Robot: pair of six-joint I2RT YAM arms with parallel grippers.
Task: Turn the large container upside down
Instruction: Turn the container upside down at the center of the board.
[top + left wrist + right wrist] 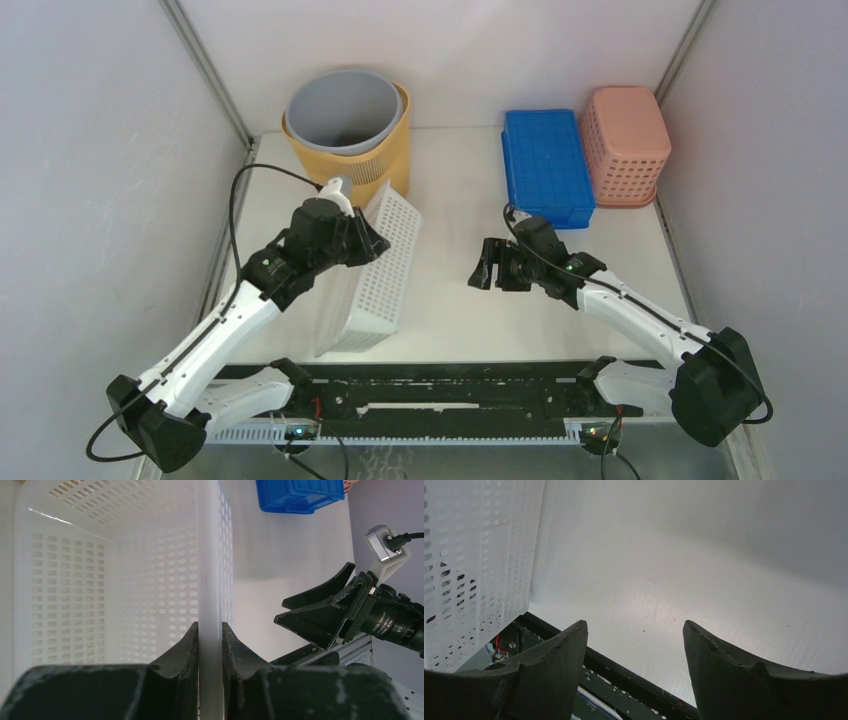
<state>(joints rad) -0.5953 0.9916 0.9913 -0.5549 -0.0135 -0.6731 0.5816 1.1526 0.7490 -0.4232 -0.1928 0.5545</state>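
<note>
tipping is the step in hand: the left gripper (372,245) is pinching one perforated wall of the large white basket (385,275), its jaws closed tight on the thin plastic. the basket is standing tilted up on one long side, just in front of the yellow tub (385,150). the right gripper (482,270) is hovering in front and to the right of that tub, spread wide and carrying nothing. next, by my judgement, the left wrist is needing to roll the wall further over until the rim is lying flat, without the wall slipping free.
</note>
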